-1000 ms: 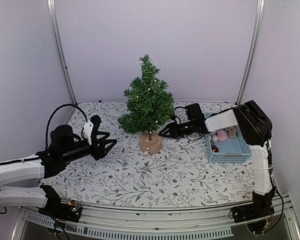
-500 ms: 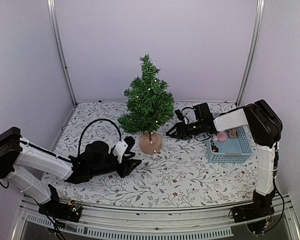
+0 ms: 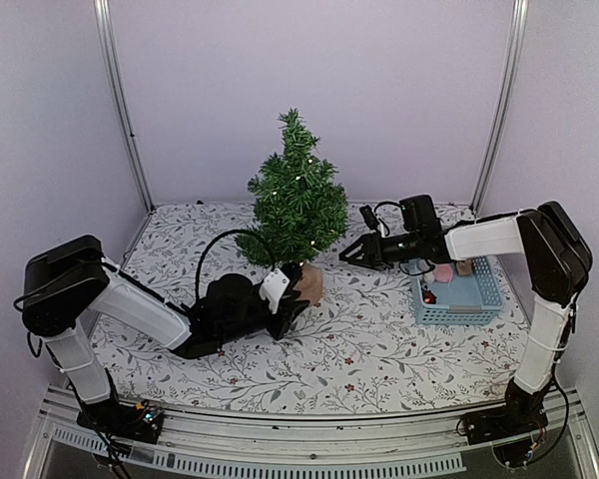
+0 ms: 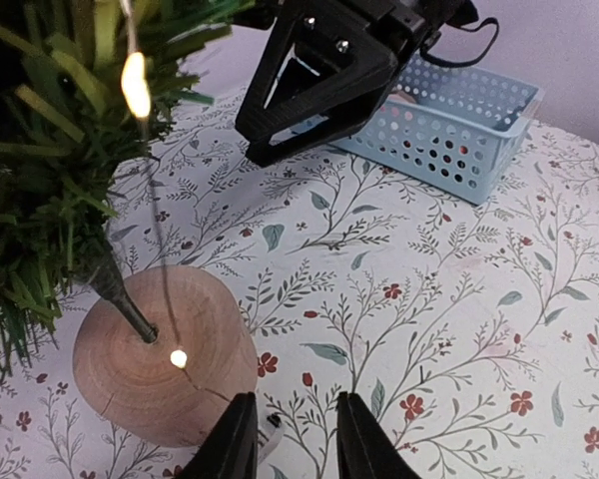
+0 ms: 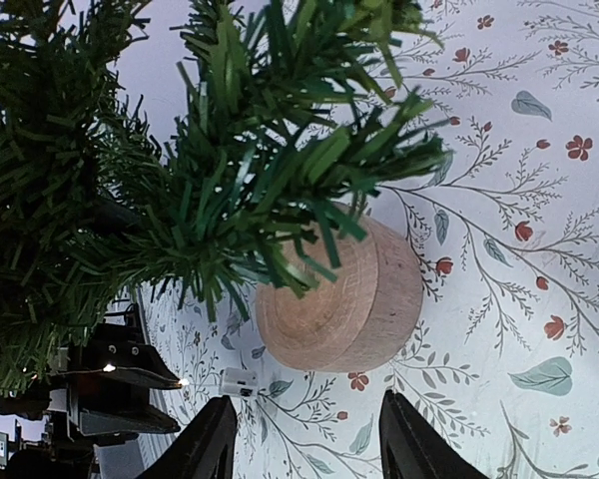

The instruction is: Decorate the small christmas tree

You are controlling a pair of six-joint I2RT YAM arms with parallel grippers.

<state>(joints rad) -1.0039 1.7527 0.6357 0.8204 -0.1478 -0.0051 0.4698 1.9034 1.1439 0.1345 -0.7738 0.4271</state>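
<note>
The small christmas tree (image 3: 298,200) stands mid-table on its round wooden base (image 3: 307,282), strung with a thin wire of lit fairy lights (image 4: 178,356). My left gripper (image 3: 294,305) lies low at the near side of the base (image 4: 150,374), closing. A small white battery box (image 4: 270,435) lies on the cloth just inside its left finger (image 4: 232,441). My right gripper (image 3: 347,253) hovers to the right of the tree under the lower branches. It is open with nothing between its fingers (image 5: 411,439), facing the base (image 5: 344,299) and the box (image 5: 240,381).
A light blue perforated basket (image 3: 457,317) at the right holds pink and tan ornaments. Metal frame posts (image 3: 120,105) stand at the back corners. The floral cloth (image 3: 379,349) covers the table. The tree's lower branches (image 5: 280,190) hang close over the right gripper.
My left arm has swung in from the far left to the tree's base and its jaws have narrowed. My right gripper has drawn back to the right, away from the base.
</note>
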